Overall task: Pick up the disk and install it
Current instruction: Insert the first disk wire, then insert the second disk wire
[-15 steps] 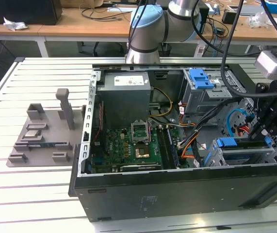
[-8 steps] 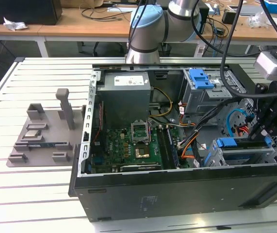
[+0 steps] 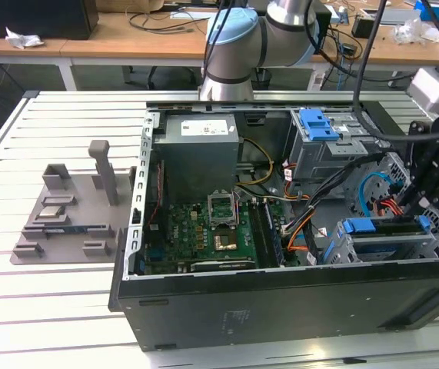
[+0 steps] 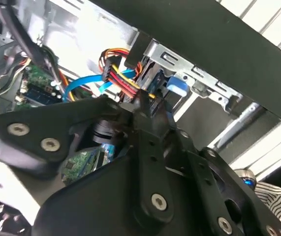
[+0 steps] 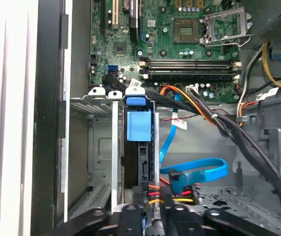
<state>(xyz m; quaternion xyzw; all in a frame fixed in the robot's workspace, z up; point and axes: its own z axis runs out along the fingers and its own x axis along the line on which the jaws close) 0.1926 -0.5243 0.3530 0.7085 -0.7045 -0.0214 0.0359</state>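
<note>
On the exterior view's left, one grey fixture tray (image 3: 65,223) lies on the slatted white worktop (image 3: 42,307). Mid-frame stands one open computer case (image 3: 281,300) with a green motherboard (image 3: 204,238) and a grey power supply (image 3: 200,157). At the right, the disk (image 3: 392,229), dark with blue plastic carrier ends, sits edge-up in the lower metal cage (image 3: 342,250). The black claw (image 5: 152,216) hangs over its cabled end; it is partly open, but whether it is pinching cannot be told.
</note>
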